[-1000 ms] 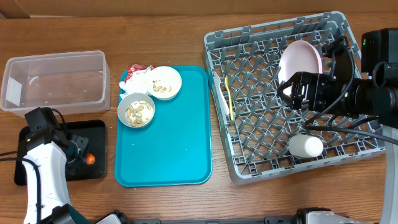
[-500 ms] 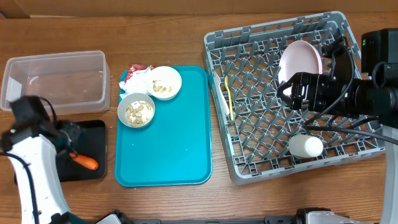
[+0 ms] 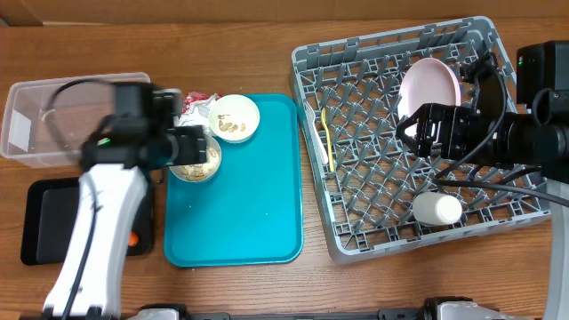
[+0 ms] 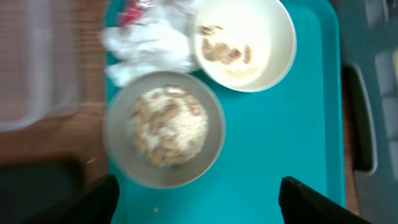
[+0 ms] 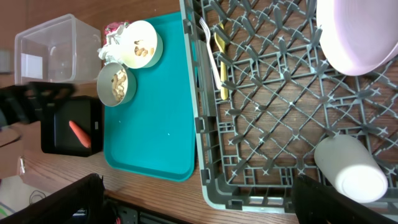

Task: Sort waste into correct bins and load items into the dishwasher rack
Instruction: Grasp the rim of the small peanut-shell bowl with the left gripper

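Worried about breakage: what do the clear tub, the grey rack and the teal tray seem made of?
Clear tub: glossy transparent plastic, with see-through walls. Grey rack: matte moulded plastic, judging by its open lattice. Teal tray: probably plastic, smooth with a soft sheen and a raised rim.

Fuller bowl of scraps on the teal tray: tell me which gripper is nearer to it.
Left. The left gripper hovers right over that bowl; the right gripper is far off, above the dishwasher rack.
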Tool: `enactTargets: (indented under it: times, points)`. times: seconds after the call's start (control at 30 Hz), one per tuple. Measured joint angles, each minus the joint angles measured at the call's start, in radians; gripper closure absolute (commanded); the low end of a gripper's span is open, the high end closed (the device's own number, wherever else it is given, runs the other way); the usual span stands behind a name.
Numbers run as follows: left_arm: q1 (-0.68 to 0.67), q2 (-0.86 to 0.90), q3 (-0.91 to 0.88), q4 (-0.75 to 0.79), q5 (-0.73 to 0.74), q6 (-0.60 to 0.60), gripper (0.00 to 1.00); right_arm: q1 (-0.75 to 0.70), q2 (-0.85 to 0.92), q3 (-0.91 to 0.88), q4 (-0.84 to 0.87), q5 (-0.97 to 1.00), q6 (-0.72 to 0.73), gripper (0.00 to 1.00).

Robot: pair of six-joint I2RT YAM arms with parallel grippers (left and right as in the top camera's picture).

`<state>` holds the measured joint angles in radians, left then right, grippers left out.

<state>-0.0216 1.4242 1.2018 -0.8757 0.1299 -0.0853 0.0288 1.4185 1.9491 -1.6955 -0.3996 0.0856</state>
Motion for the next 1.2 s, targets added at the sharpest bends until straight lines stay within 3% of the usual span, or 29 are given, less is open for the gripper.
enactTargets:
  times: [0.27,0.53,0.7,0.93,1.2]
  points:
    - [-0.109,0.252,0.000,0.098,-0.032,0.071,0.34,0.000,0.000,0.000,0.000,0.000,-0.001,0.00]
    - [-0.117,0.352,0.000,0.175,-0.037,0.090,0.58,0.000,0.000,0.000,0.000,0.000,-0.001,0.00]
    - [-0.123,0.395,0.000,0.181,-0.036,0.092,0.67,0.000,0.000,0.000,0.000,0.000,0.000,0.00]
    - [-0.128,0.452,0.000,0.180,-0.038,0.073,0.95,0.000,0.000,0.000,0.000,0.000,0.000,0.00]
    - [-0.128,0.432,0.019,0.113,-0.071,0.025,0.96,0.000,0.000,0.000,0.000,0.000,-0.001,0.00]
